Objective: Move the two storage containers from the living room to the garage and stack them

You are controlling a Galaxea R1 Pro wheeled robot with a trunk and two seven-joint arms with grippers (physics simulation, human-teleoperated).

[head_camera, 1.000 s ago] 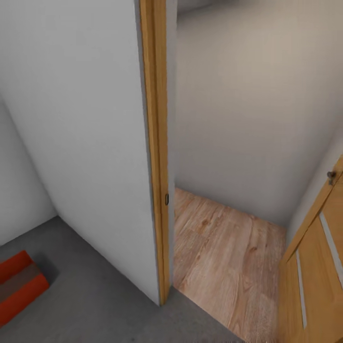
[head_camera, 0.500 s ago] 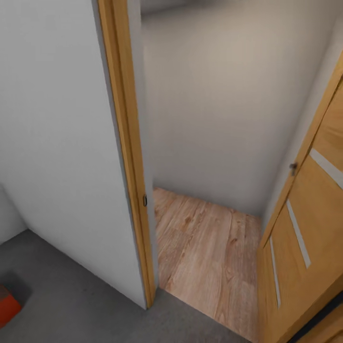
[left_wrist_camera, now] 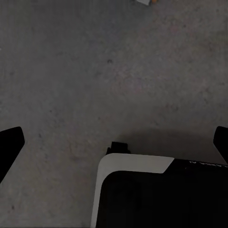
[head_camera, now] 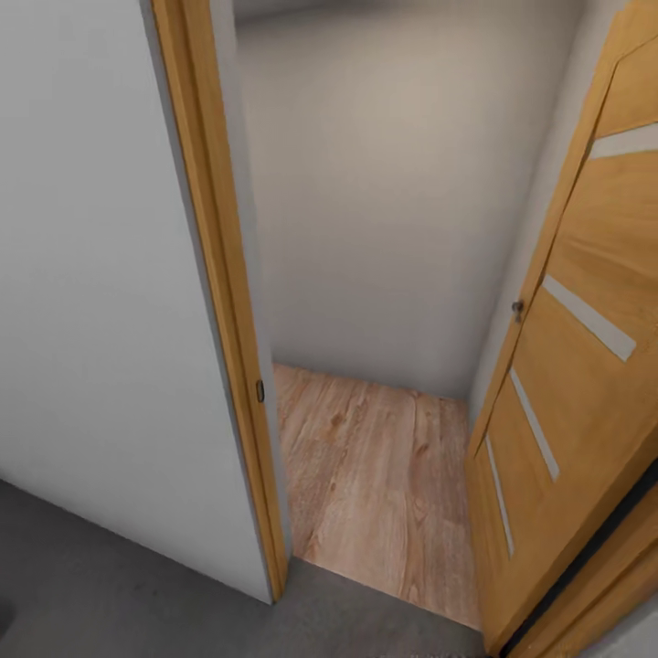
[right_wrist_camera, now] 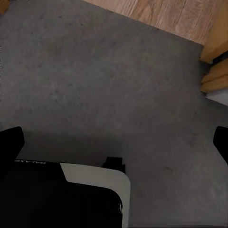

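Head view had the robot at a doorway; grey concrete floor (head_camera: 110, 585) underfoot, wood-plank floor (head_camera: 384, 484) past the threshold, so I'd guess it was leaving the garage for the living room. Only one storage container was anywhere in these pictures, and only in the earlier ones, so I couldn't say how much of the stacking was done. Left hand (left_wrist_camera: 114, 142) and right hand (right_wrist_camera: 116, 142) both hung over bare concrete, fingers spread wide with nothing between them; the wrist shots were dim, so that's probably but not certainly right. Room looked tight: door frame (head_camera: 215, 302) close on the left, open wooden door (head_camera: 576, 366) angled in on the right, pale wall (head_camera: 393, 201) just beyond; not much slack for the base.
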